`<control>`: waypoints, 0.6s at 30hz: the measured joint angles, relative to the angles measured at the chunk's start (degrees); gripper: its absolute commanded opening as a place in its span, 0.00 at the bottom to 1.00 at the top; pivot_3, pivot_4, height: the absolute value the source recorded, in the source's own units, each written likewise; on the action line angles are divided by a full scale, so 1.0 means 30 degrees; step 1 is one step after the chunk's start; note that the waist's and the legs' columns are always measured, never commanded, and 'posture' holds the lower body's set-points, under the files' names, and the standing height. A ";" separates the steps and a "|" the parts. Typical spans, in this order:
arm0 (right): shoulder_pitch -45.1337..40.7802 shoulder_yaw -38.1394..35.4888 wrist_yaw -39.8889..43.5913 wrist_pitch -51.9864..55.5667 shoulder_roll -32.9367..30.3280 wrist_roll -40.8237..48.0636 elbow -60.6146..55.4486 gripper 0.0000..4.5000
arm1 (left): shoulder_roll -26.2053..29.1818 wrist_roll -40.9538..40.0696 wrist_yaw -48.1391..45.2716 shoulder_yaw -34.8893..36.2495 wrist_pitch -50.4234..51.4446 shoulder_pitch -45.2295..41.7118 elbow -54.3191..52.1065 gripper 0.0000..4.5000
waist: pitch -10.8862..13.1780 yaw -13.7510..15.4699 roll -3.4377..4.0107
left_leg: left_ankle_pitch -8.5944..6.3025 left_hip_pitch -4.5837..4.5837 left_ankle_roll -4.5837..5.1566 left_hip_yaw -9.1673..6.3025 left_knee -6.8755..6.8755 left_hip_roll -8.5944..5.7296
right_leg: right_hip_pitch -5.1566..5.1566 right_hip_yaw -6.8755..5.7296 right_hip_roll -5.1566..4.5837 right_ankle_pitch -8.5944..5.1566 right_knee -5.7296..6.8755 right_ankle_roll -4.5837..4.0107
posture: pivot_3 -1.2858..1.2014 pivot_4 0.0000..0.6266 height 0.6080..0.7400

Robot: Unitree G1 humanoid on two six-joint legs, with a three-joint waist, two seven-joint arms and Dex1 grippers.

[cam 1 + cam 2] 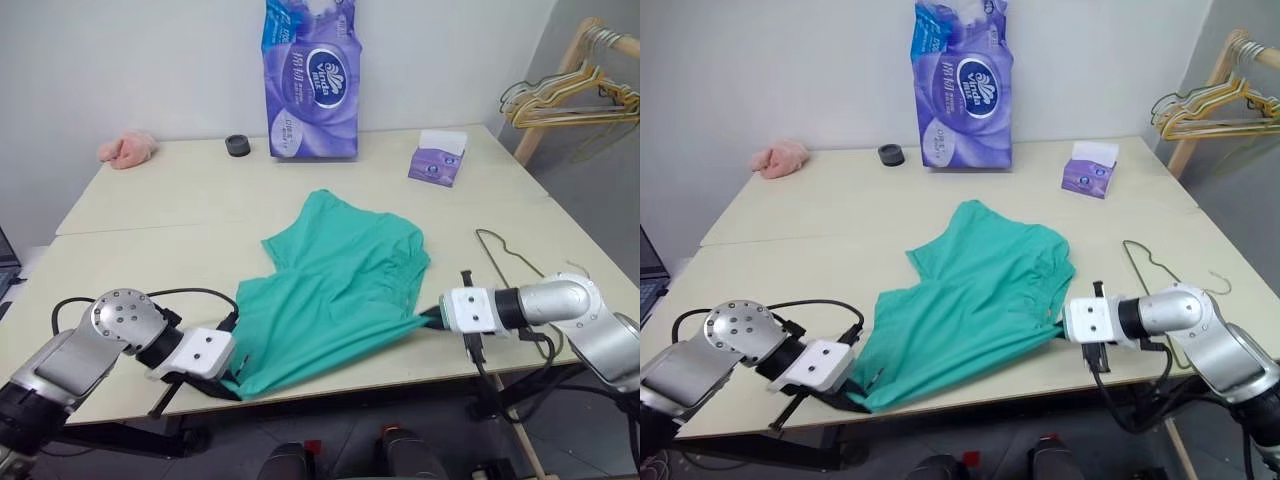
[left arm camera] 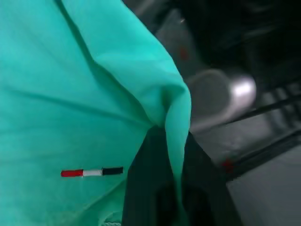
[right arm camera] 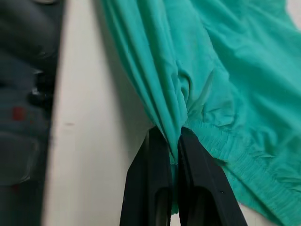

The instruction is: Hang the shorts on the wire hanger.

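The teal-green shorts (image 1: 340, 280) lie spread on the pale table, stretched along its front edge between my two grippers. My left gripper (image 1: 236, 375) is shut on the shorts' near left corner at the table's front edge; the left wrist view shows the cloth (image 2: 70, 94) pinched between its black fingers (image 2: 141, 188), with a small red, white and dark mark on the fabric. My right gripper (image 1: 432, 318) is shut on the bunched waistband, and the cloth (image 3: 197, 84) is clamped between its fingers (image 3: 155, 183). The thin wire hanger (image 1: 510, 262) lies flat on the table just beyond my right gripper.
A purple tissue pack (image 1: 310, 80) stands at the back, with a black tape roll (image 1: 237, 146) and a pink fluffy cloth (image 1: 127, 149) to its left and a small tissue box (image 1: 438, 158) to its right. A rack of hangers (image 1: 575, 95) stands past the table's right side.
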 measured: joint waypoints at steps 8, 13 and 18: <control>0.1065 0.0021 0.0740 0.0479 -0.0921 -0.0219 -0.1007 0.00 | 0.0491 -0.0399 -0.0084 -0.0720 0.0580 -0.0441 -0.0910 0.00 | 0.0034 0.0214 -0.0064 | -0.0001 0.0060 0.0001 0.0063 -0.0021 0.0025 | 0.0025 0.0048 0.0050 -0.0018 -0.0003 -0.0007 | 0.48 0.13 1.00; 0.1057 0.0014 0.0173 0.0732 -0.0889 -0.0876 -0.0822 0.00 | -0.0448 -0.0160 -0.0155 -0.0851 0.1848 -0.1033 -0.1138 0.00 | 0.0037 0.0199 -0.0068 | -0.0003 0.0063 0.0002 0.0069 -0.0026 0.0037 | 0.0024 0.0056 0.0069 -0.0019 -0.0005 -0.0008 | 0.48 0.12 1.00; 0.1094 -0.0143 0.0150 0.0748 -0.0898 -0.0972 -0.0680 0.00 | -0.0895 -0.0072 -0.0201 -0.0874 0.2922 -0.1167 -0.1264 0.00 | 0.0041 0.0195 -0.0073 | -0.0003 0.0063 0.0003 0.0066 -0.0029 0.0044 | 0.0021 0.0057 0.0077 -0.0021 -0.0005 -0.0011 | 0.48 0.12 1.00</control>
